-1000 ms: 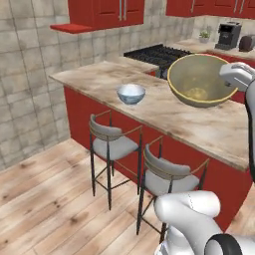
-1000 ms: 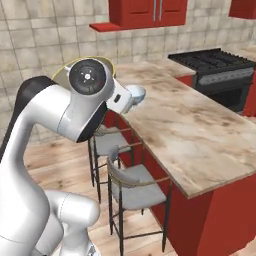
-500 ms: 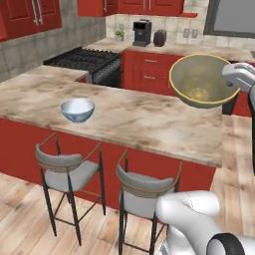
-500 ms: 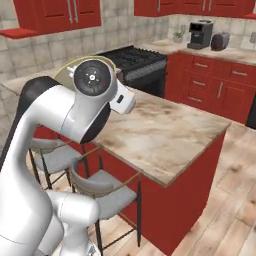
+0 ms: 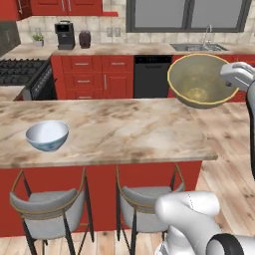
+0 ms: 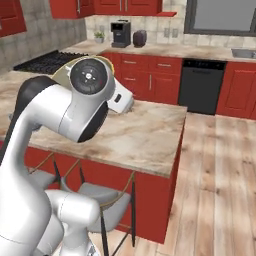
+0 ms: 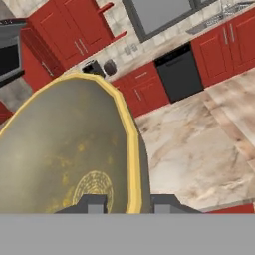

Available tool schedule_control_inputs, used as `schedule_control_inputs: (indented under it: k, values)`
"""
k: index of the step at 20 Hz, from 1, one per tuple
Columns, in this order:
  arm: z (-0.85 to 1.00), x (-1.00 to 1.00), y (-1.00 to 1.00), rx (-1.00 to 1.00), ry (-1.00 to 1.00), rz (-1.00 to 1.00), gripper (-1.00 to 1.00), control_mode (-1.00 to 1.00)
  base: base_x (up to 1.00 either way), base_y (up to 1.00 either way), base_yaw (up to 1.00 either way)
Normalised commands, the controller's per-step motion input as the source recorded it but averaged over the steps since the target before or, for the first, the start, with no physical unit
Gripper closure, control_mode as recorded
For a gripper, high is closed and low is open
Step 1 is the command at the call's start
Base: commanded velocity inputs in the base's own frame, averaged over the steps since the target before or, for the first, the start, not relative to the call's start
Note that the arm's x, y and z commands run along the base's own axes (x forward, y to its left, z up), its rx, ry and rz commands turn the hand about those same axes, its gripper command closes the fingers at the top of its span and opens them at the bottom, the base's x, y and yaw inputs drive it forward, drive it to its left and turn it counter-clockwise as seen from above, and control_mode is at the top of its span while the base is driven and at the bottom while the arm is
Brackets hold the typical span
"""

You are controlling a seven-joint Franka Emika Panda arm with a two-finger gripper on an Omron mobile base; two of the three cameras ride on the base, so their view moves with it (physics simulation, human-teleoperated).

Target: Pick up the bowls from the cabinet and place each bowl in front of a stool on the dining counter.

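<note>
My gripper (image 5: 228,81) is shut on the right rim of the olive-tan bowl (image 5: 198,82) and holds it tilted in the air above the right end of the dining counter (image 5: 124,130). In the hand view the two fingertips (image 7: 92,202) pinch the yellow rim, and the bowl (image 7: 64,149) covers the left half, with the counter top (image 7: 199,144) below. The white bowl with blue patterning (image 5: 47,135) stands on the counter at the left, behind the left stool (image 5: 47,211). I cannot tell which red wall unit at the back is the cabinet.
A second stool (image 5: 142,209) stands under the counter's right part. Behind the island run red lower cabinets, a black dishwasher (image 5: 152,77), a sink (image 5: 199,47), a coffee machine (image 5: 64,35) and a stove (image 5: 20,72). Wooden floor (image 6: 220,165) lies open past the counter's right end.
The whole picture has swung as the base turned along the island, so the sink wall now faces me. The olive-tan bowl has stayed in my grip, at the same place relative to the arm.
</note>
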Motion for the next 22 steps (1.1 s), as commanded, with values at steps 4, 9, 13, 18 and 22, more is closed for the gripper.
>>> schedule_control_inputs:
  k: [4,9,13,18,22]
  values:
    - [0.0,0.0,0.0,0.0,0.0,0.0,1.0,1.0,0.68,0.57,-0.5]
    - [0.0,0.0,0.0,0.0,0.0,0.0,1.0,1.0,0.24,0.0,-0.05]
    - [0.0,0.0,0.0,0.0,0.0,0.0,1.0,1.0,0.12,0.0,0.0]
    - [-0.06,0.0,0.02,0.0,0.04,0.0,1.0,-1.0,0.05,0.01,0.0]
    - [-0.38,0.13,0.23,0.0,0.11,0.0,1.0,-1.0,0.0,0.0,0.0]
